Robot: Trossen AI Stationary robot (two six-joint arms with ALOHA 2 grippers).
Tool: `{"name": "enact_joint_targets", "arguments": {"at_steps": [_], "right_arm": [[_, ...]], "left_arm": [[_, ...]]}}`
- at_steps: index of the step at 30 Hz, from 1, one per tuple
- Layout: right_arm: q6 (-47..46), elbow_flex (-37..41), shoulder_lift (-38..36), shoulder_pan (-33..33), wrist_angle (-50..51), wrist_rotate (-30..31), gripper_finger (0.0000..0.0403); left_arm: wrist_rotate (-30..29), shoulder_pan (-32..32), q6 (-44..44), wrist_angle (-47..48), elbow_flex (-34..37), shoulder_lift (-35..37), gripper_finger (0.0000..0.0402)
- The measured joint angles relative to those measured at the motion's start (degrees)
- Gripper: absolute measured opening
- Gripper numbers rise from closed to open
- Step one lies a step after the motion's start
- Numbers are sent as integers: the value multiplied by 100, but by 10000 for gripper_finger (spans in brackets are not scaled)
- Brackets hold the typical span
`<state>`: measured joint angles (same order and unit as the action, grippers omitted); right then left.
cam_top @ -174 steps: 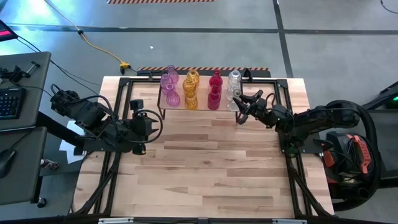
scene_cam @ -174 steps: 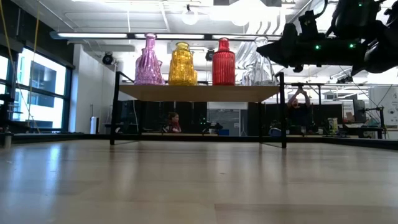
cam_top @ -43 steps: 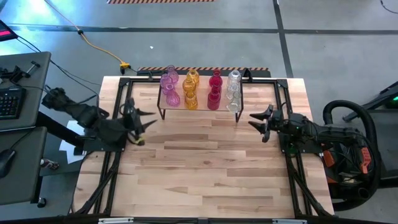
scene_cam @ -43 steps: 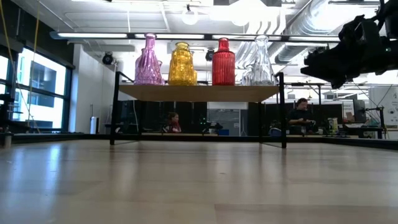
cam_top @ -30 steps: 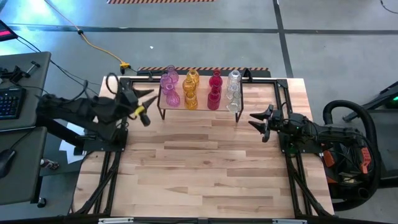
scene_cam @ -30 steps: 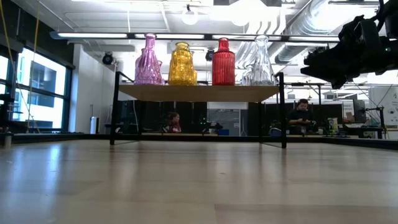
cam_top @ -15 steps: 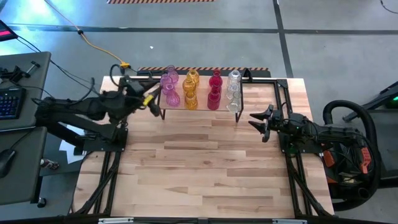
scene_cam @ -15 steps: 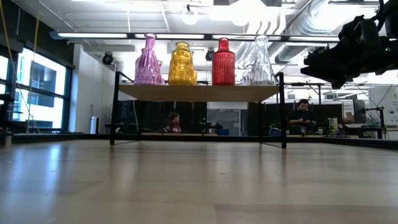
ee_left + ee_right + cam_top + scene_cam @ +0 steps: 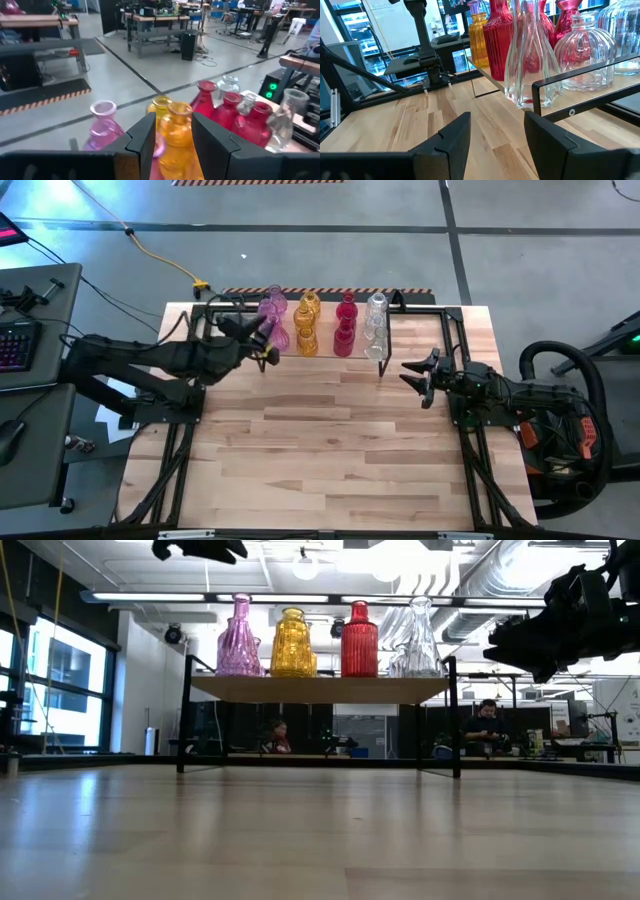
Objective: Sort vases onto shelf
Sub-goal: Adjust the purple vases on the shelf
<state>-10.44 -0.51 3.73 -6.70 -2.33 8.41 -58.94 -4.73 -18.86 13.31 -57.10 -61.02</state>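
High view: vases [image 9: 322,323] stand in colour rows on the shelf [image 9: 320,352] at the desk's [image 9: 330,440] far edge. Left claw [image 9: 262,340] at the pink row; right claw [image 9: 414,374] waits near the shelf's clear end.

Low view: four fronts on the board, pink, amber, red, clear.

Left wrist view: fingers apart, empty, amber vase between them beyond.

Right wrist view: fingers apart, empty.

Sorting looks done; next, likely a nudge of the pink row, gently.
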Motion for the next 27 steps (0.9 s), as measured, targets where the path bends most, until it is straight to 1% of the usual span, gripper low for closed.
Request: {"name": "enact_joint_targets", "arguments": {"at_steps": [4,9,12,15,18,24,27], "right_arm": [[1,0,0,-2,-1,-1,170],[1,0,0,0,0,-1,170],[1,2,0,-2,-1,-1,170],[1,2,0,0,-2,-1,170],[-2,2,0,0,-2,-1,170],[1,2,0,0,-1,0,170],[1,2,0,0,-1,1,170]], "left_arm": [[-144,-82,-299,61,0,-228,117],[-445,-107,-310,-212,0,-456,117],[-445,-108,-343,-232,2,-545,117],[-347,-201,-353,-32,2,-535,117],[-407,-380,-353,258,2,-540,117],[-1131,-702,-389,451,4,-734,117],[-1432,-768,-677,450,4,-947,117]]}}
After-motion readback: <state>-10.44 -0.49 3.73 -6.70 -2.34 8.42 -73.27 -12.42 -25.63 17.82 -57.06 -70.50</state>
